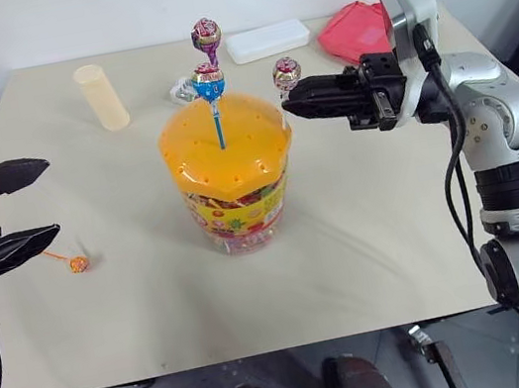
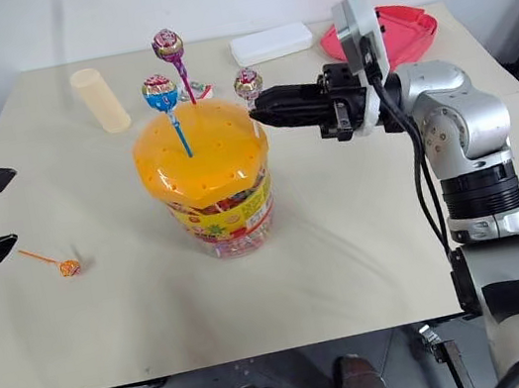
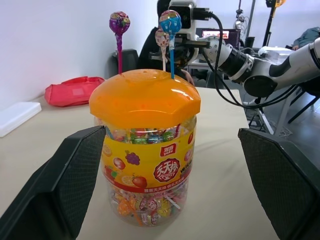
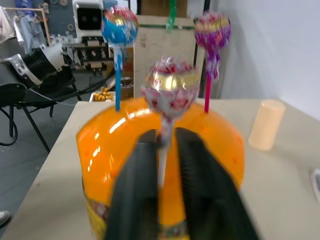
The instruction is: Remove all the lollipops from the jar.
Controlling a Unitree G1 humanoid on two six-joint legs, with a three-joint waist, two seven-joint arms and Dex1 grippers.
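The jar point(image 1: 228, 174), clear with an orange domed lid point(image 1: 221, 145), stands mid-table. Three lollipops stand upright in the lid's holes: a blue one point(image 1: 209, 83), a purple one point(image 1: 205, 34) behind it, and a silvery-pink one point(image 1: 286, 73) at the lid's right edge. My right gripper point(image 1: 289, 105) reaches in level from the right and is closing on the silvery-pink lollipop's stick just under its head point(image 4: 171, 89). An orange lollipop point(image 1: 78, 264) lies on the table to the left. My left gripper point(image 1: 47, 199) hangs open at the table's left edge, facing the jar point(image 3: 145, 150), with nothing between its fingers.
A pale cream cylinder point(image 1: 102, 97) stands at the back left. A white flat box point(image 1: 268, 41) and a red pouch point(image 1: 354, 30) lie at the back right. A small wrapped item point(image 1: 181, 90) sits just behind the jar.
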